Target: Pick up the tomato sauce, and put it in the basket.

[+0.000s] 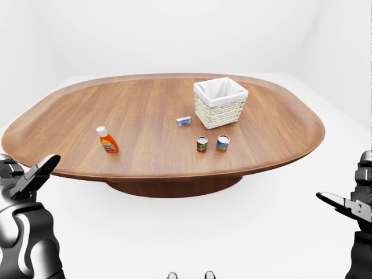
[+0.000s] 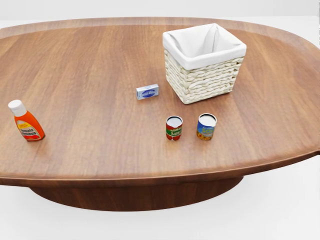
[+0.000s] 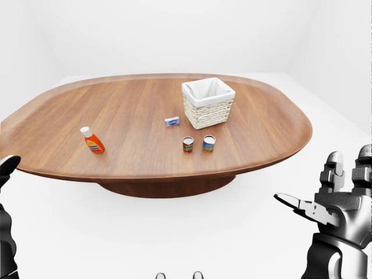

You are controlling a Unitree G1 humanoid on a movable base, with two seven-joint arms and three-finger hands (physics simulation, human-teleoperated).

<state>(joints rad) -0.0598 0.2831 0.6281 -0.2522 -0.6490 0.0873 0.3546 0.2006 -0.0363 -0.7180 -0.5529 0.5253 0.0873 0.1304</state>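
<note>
A white room held the oval wooden table (image 2: 100, 65). In my head view, the tomato sauce can (image 2: 174, 128) stood near centre, a blue can (image 2: 206, 126) just beside it at 3 o'clock, the wicker basket (image 2: 202, 75) at 1 o'clock. My left hand (image 1: 26, 180) and right hand (image 3: 337, 203) hung empty, fingers spread.

Ketchup bottle (image 2: 26, 124), small box (image 2: 147, 92), blue can (image 2: 206, 126) on table (image 2: 90, 70).

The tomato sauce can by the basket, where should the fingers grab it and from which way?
Grip the tomato sauce can round its label wall, coming from the head view's bottom-left. It stands upright, and the blue can crowds its right, so that side looks tight.
</note>
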